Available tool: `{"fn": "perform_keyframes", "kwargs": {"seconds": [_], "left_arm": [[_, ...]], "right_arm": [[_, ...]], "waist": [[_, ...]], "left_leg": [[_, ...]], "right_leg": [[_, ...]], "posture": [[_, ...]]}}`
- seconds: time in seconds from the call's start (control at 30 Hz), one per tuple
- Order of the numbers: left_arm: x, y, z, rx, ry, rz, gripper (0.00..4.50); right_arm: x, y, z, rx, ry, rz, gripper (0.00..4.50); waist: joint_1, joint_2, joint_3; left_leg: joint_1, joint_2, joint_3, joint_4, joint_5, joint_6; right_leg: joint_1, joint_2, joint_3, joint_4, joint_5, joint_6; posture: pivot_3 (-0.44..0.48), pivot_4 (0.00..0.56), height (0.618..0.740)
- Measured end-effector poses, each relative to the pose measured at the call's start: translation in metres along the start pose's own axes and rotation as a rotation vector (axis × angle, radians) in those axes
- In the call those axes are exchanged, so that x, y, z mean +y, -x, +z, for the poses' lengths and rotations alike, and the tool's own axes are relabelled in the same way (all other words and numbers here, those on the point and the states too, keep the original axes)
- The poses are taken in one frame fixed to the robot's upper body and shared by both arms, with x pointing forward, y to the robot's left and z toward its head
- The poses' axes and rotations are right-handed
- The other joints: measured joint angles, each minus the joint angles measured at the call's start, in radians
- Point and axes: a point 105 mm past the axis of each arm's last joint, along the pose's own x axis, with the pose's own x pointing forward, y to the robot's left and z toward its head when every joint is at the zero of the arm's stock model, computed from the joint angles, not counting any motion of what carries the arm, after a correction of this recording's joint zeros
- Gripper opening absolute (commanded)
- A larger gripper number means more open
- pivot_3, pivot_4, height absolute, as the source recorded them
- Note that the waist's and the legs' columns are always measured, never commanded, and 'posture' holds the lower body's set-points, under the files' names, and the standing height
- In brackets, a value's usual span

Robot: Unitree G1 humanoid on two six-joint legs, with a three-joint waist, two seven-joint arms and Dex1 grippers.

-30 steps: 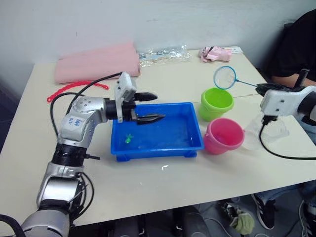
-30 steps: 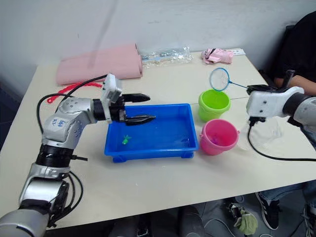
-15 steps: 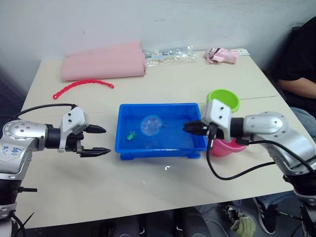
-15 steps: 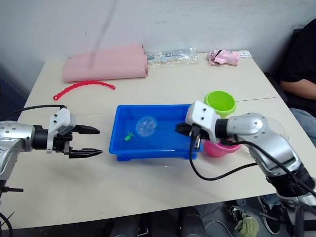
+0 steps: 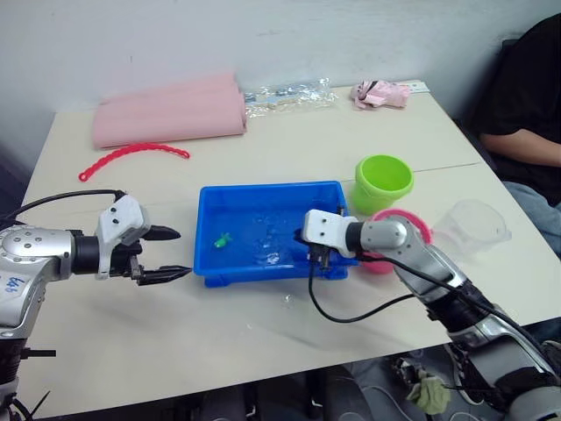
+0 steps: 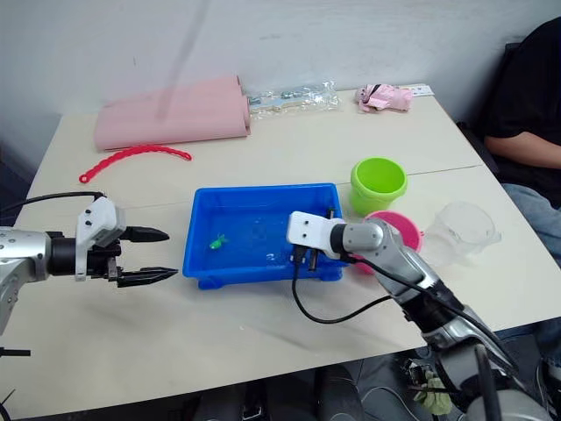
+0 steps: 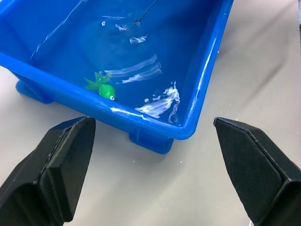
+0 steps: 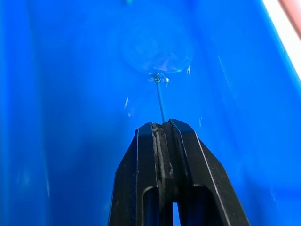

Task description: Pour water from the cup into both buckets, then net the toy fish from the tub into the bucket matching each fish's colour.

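The blue tub (image 5: 273,187) holds water and one green toy fish (image 5: 223,239), also the green fish (image 7: 104,88) near the tub's left wall. My right gripper (image 5: 303,238) reaches into the tub's right end, shut on the net's thin handle (image 8: 161,100). The net (image 8: 157,47) lies under the water ahead of it. My left gripper (image 5: 172,253) hovers open just left of the tub, nothing between its fingers (image 7: 66,165). The green bucket (image 5: 383,181) and the pink bucket (image 5: 410,230) stand right of the tub, the pink one partly behind my right arm. The clear cup (image 5: 474,227) is further right.
A folded pink cloth (image 5: 171,110), a red beaded chain (image 5: 131,153), a clear plastic bag (image 5: 285,92) and a small pink item (image 5: 379,92) lie at the back of the table. A person in black (image 5: 526,96) sits at the right edge.
My right gripper brought the net from above the green bucket down into the tub's water. My left gripper drew back from over the tub to the table at its left.
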Motion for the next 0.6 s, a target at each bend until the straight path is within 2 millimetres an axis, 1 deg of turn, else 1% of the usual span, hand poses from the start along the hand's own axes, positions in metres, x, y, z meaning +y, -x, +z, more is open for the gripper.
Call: {"fn": "perform_keyframes", "kwargs": {"seconds": [0.13, 0.23, 0.33, 0.43, 0.5, 0.6], "left_arm": [[0.002, 0.001, 0.002, -0.006, -0.002, 0.005, 4.4], [0.005, 0.002, 0.004, -0.013, -0.004, 0.014, 4.4], [0.017, 0.005, 0.01, -0.038, -0.003, 0.043, 4.4], [0.025, 0.009, 0.022, -0.067, -0.021, 0.063, 4.4], [0.029, 0.008, 0.029, -0.092, -0.027, 0.065, 4.4], [0.03, -0.004, 0.051, -0.205, -0.007, 0.014, 4.4]], "right_arm": [[0.011, -0.015, 0.017, -0.07, -0.072, 0.047, 0.0], [0.011, -0.014, 0.023, -0.098, -0.162, 0.06, 0.0], [0.003, -0.001, 0.029, -0.136, -0.327, 0.047, 0.0], [-0.005, 0.012, 0.034, -0.161, -0.406, 0.03, 0.0], [-0.006, 0.022, 0.034, -0.163, -0.448, 0.026, 0.0], [-0.009, 0.044, 0.03, -0.148, -0.507, 0.005, 0.0]], "waist": [[0.0, 0.0, 0.0], [0.005, 0.0, 0.0], [0.008, 0.0, 0.0], [0.006, 0.0, 0.0], [0.006, 0.0, 0.0], [0.011, 0.0, 0.0]], "left_leg": [[0.0, 0.0, 0.0, 0.0, 0.0, 0.0], [-0.001, 0.0, 0.0, 0.0, 0.0, 0.0], [-0.001, 0.0, -0.001, 0.001, 0.0, 0.0], [-0.001, -0.001, -0.001, 0.001, 0.0, 0.0], [-0.002, -0.001, -0.001, 0.0, -0.001, -0.001], [-0.003, -0.002, -0.002, 0.001, -0.001, -0.001]], "right_leg": [[0.0, 0.0, 0.0, 0.0, 0.0, 0.0], [0.0, 0.0, 0.0, 0.0, 0.0, 0.0], [0.0, 0.0, -0.001, 0.0, 0.0, 0.0], [0.0, 0.001, -0.001, 0.0, 0.0, 0.0], [0.0, 0.001, -0.001, 0.0, 0.0, 0.0], [-0.001, 0.002, -0.001, 0.0, 0.0, 0.0]], "posture": [[0.0, 0.15, 0.738], [0.0, 0.15, 0.738], [0.0, 0.15, 0.738], [0.0, 0.15, 0.738], [0.0, 0.15, 0.738], [0.0, 0.15, 0.738]]}}
